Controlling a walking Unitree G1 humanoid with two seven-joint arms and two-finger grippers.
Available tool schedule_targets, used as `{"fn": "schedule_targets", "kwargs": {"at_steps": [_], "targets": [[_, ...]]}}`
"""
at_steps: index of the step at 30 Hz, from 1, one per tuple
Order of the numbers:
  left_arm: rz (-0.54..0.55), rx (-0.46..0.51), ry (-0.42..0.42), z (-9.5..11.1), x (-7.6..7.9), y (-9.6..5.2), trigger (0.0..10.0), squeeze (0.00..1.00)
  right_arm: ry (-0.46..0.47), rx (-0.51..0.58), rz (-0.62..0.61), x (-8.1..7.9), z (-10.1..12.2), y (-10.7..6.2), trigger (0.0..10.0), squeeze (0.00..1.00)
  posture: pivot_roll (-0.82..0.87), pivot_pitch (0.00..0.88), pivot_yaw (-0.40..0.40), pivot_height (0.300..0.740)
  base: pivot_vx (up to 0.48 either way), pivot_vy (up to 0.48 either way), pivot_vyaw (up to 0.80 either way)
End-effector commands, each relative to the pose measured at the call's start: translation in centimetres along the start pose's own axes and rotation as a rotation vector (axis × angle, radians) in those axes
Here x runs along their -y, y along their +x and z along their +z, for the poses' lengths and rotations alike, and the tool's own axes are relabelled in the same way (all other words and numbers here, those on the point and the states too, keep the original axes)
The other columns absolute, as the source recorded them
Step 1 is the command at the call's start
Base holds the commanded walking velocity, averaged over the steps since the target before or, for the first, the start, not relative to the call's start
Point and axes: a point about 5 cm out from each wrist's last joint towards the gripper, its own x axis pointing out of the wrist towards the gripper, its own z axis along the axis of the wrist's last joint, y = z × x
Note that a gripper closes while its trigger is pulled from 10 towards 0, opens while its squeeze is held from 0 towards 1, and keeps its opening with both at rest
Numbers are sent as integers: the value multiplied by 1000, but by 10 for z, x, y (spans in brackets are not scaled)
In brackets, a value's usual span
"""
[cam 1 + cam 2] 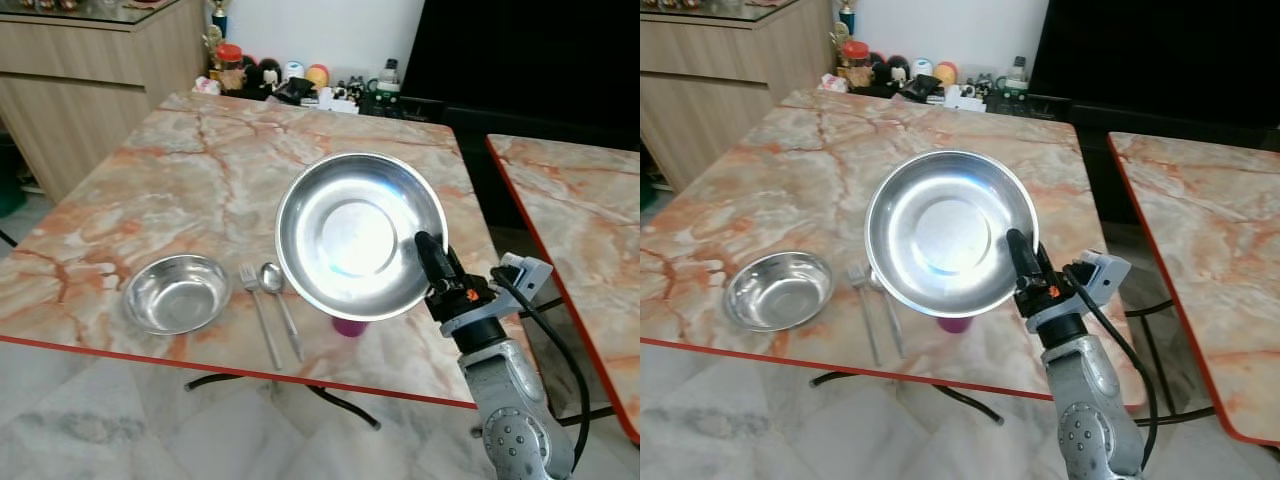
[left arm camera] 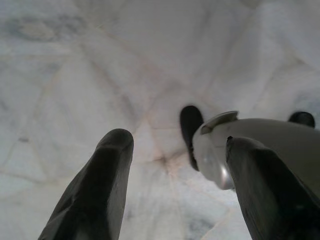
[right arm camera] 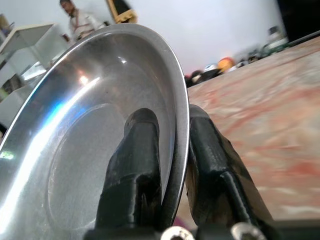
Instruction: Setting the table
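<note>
Orange-veined marble table (image 1: 200,170) (red-edged); silver plate (image 1: 360,235), silver bowl (image 1: 177,293); magenta cup (image 1: 349,326).

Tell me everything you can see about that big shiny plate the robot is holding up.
The plate is round, deep-rimmed and looks like polished steel, with a flat centre circle and sloping sides that mirror the room. It appears empty. It is held in the air over the near side of the marble table, tilted so its inside faces the camera. The right gripper pinches its rim at the lower right edge, one finger inside, the other behind. It hides most of a small purple object below.
</note>
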Motion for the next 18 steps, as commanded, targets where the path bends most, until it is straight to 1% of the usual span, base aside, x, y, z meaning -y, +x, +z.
{"fn": "schedule_targets", "kwargs": {"at_steps": [1,5,8,10,12,13,18], "targets": [[-14,-23,9,-7,4,-2,10000,0,-19,39,-23,2,8,-3,10000,0,17,106,-71,740,0,-472,0],[-14,-25,12,-7,5,-2,10000,0,-16,41,-83,11,8,-3,10000,0,23,107,-72,740,0,-480,0],[-13,-26,12,-8,5,-2,10000,0,-17,46,-101,14,10,-4,10000,0,19,106,-71,740,0,-480,0],[-15,-33,17,-9,5,-2,10000,0,-16,60,-123,16,11,-4,10000,0,13,103,-66,740,0,-480,-481],[-19,-37,25,-10,5,-2,10000,0,-14,75,-133,17,13,-4,10000,0,10,105,-63,740,0,-480,-469],[-20,-37,28,-10,5,-2,10000,0,-23,83,-136,17,13,-5,10000,0,9,101,-60,740,0,-480,0],[-24,-33,31,-8,6,-1,10000,0,-11,100,-155,17,13,-5,10000,0,5,100,-55,740,0,-474,0]]}}
